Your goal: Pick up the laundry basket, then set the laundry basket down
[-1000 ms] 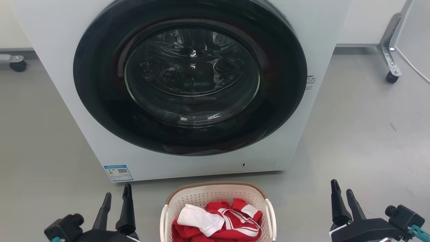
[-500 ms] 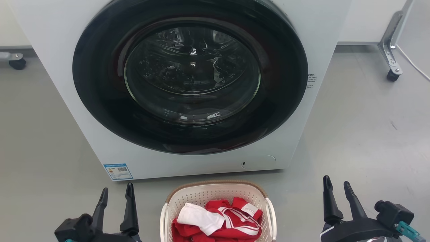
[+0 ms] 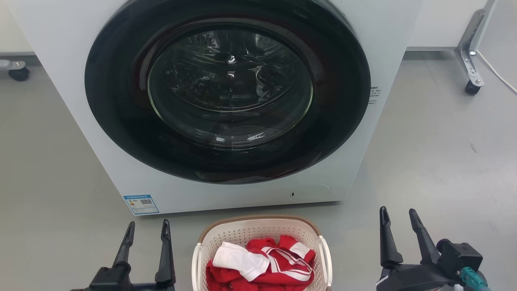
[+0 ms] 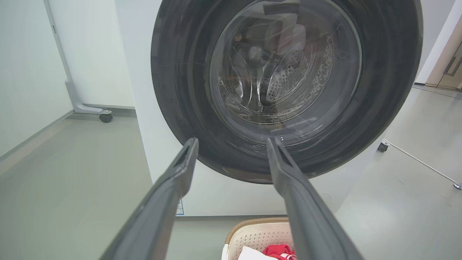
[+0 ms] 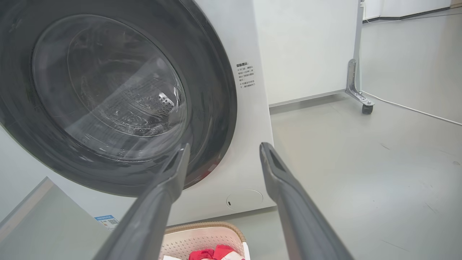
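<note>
Fingers of left gripper [image 3: 148, 224] and right gripper [image 3: 398, 212] are spread and empty. They flank the laundry basket [image 3: 258, 220] without touching it, probably staged for its side handles. Basket rests on the floor [image 3: 436, 161] before the washing machine [image 3: 387, 48]. Compared with a second earlier, both grippers sit nearer the basket

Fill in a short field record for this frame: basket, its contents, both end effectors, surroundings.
basket: laundry basket standing on the floor, in front of the washing machine
contents: red garment with white stripes, white garment lying over it
left end effector: open, empty, left of the basket, not touching it
right end effector: open, empty, right of the basket, not touching it
door: closed, round glass
task stage: basket not yet grasped
</note>
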Robot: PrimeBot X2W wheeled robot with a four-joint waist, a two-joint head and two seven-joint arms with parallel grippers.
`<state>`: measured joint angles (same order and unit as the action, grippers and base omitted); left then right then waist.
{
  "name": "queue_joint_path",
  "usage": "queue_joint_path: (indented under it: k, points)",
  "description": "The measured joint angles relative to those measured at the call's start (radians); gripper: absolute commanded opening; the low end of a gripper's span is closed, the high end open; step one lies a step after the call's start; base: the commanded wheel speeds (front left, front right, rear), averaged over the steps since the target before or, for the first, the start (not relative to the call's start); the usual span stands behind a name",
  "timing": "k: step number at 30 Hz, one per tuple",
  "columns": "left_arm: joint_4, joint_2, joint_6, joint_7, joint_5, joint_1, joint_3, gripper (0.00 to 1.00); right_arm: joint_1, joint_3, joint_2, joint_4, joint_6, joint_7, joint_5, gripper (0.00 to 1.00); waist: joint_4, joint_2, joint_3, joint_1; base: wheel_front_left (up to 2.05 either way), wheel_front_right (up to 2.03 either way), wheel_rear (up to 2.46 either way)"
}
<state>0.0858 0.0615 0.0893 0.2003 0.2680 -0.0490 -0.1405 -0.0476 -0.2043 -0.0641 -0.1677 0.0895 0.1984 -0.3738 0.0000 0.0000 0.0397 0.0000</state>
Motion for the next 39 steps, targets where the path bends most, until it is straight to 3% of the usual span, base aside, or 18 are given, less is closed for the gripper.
queue_joint_path:
  k: [14, 39]
  points:
    - [-0.028, 0.000, 0.035, 0.049, -0.207, -0.015, -0.015, 1.00, 0.000, -0.038, -0.001, 0.030, 0.035, 0.051, 0.205, 1.00, 0.001, 0.0000, 0.000, 0.0001, 0.00, 0.00, 0.00]
    - [-0.020, -0.002, 0.035, 0.049, -0.171, -0.044, -0.002, 1.00, 0.021, -0.026, 0.001, 0.031, 0.035, 0.051, 0.206, 1.00, 0.000, 0.0000, -0.021, 0.0000, 0.00, 0.00, 0.00]
